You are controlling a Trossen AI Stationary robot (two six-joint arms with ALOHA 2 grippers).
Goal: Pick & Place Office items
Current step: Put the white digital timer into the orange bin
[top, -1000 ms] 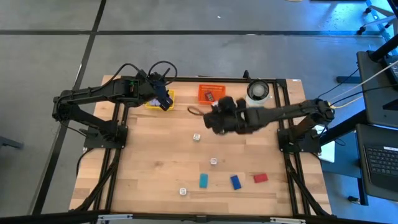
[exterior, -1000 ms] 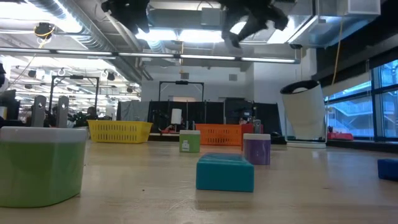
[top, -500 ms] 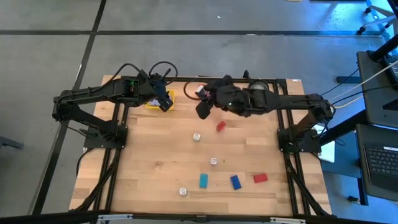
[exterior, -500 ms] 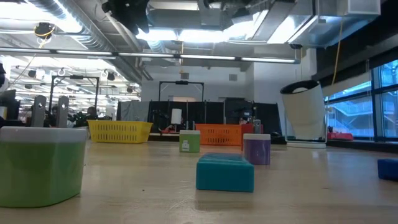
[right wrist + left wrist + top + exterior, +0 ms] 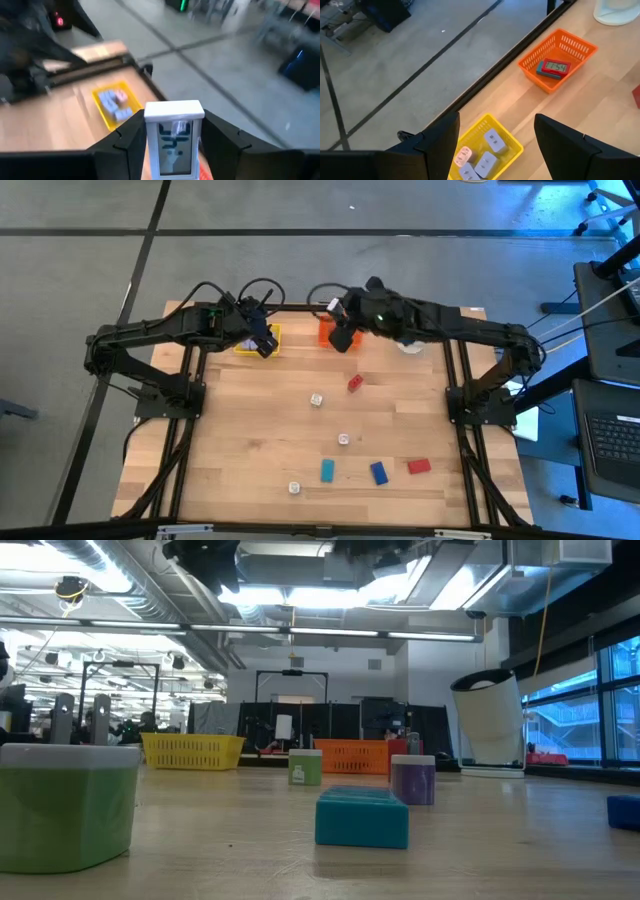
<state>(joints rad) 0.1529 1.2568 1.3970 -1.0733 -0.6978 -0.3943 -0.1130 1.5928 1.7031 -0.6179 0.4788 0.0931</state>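
My right gripper [image 5: 343, 340] hangs over the orange tray [image 5: 326, 330] at the table's far edge, shut on a small white block with a display [image 5: 174, 137]. My left gripper [image 5: 264, 345] waits open above the yellow tray [image 5: 492, 150], which holds several pale lilac blocks [image 5: 491, 139]. The orange tray [image 5: 557, 57] holds a red and blue piece with a display [image 5: 553, 67]. On the table lie two red blocks [image 5: 354, 383] [image 5: 418, 466], a teal block [image 5: 327, 470], a blue block [image 5: 379, 471] and three whitish cubes [image 5: 316, 399] [image 5: 343, 439] [image 5: 294, 488]. My right gripper pinches the white block between its two fingers [image 5: 125, 145], one on each side face. The block's display face [image 5: 174, 150] is turned to the wrist camera. It stands upright in the hold and is lifted clear of the table.
A white round container with a dark rim [image 5: 412, 340] stands by the orange tray, partly under my right arm. In the low view the teal block [image 5: 362, 817], two small cubes [image 5: 305, 767] [image 5: 413, 780] and a large near cube [image 5: 65, 805] stand before both trays [image 5: 193, 750].
My right gripper has swung from above the table's middle toward the far edge and now hangs over the orange tray, with the white block between its fingers. A red block on the table, covered by the arm a second ago, now shows.
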